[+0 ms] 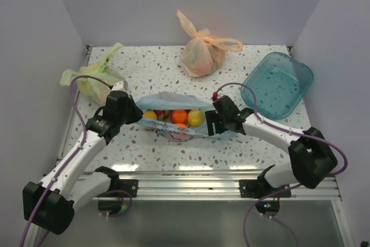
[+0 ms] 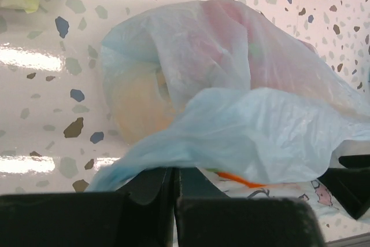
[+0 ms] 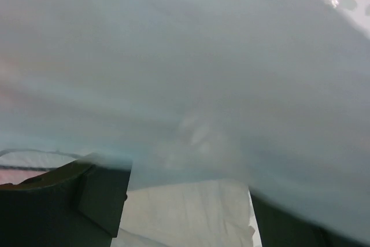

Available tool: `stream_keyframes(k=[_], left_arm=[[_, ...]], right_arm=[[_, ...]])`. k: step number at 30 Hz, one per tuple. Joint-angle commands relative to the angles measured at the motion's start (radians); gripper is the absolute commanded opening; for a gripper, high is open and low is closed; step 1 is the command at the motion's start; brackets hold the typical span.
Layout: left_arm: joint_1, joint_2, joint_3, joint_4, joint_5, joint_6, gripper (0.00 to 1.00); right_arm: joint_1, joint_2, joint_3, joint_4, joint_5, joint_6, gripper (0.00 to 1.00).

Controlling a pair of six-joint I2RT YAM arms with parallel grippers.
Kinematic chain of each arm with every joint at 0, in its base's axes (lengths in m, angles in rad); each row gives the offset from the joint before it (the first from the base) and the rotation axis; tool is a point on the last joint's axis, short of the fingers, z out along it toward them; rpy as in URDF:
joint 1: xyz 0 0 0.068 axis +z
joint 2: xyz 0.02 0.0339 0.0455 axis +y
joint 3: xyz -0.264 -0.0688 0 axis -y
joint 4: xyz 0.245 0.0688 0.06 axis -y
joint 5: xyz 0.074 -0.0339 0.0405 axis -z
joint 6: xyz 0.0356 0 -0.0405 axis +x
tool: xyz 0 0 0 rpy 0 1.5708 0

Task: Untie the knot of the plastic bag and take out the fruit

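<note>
At centre the plastic bag [image 1: 173, 101] lies mouth agape, the fruit [image 1: 179, 116] showing inside, left gripper [image 1: 137, 114] at its 9 o'clock edge pinched closed on film, right gripper [image 1: 215, 122] at 3 o'clock with fingers [image 3: 104, 195] parted beneath draped film.

Bright even light, glare streaks on glossy table [image 2: 26, 56] in left wrist view; right wrist pic v. blurred.

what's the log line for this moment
plastic bag: mouth open; left gripper: shut on bag; right gripper: grip unclear; fruit: inside
</note>
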Motion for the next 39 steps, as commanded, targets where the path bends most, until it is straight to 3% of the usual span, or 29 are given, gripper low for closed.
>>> stream_keyframes(k=[1, 8, 11, 18, 25, 30, 36, 39], left_arm=[[0.059, -0.010, -0.043, 0.069, 0.066, -0.026, 0.00], [0.128, -0.001, -0.068, 0.161, 0.317, 0.017, 0.00], [0.128, 0.008, -0.060, 0.143, 0.347, 0.074, 0.00], [0.128, -0.044, -0.098, 0.107, 0.354, 0.171, 0.00], [0.128, -0.079, -0.117, 0.094, 0.370, 0.214, 0.00], [0.128, -0.098, -0.137, 0.113, 0.385, 0.241, 0.00], [0.127, -0.099, -0.161, 0.114, 0.388, 0.299, 0.00], [0.128, -0.109, -0.163, 0.106, 0.380, 0.327, 0.00]], right_arm=[[-0.133, -0.074, -0.101, 0.128, -0.112, 0.065, 0.79], [-0.155, -0.119, -0.052, 0.097, -0.212, -0.042, 0.85], [-0.135, -0.166, -0.003, 0.070, -0.260, -0.093, 0.86], [0.063, -0.162, 0.205, -0.023, -0.192, -0.187, 0.84], [0.132, -0.045, 0.244, 0.057, -0.203, -0.162, 0.67], [0.256, 0.102, 0.245, 0.086, -0.284, -0.225, 0.52], [0.428, 0.309, 0.353, -0.044, -0.427, -0.374, 0.29], [0.463, 0.344, 0.376, -0.099, -0.419, -0.400, 0.26]])
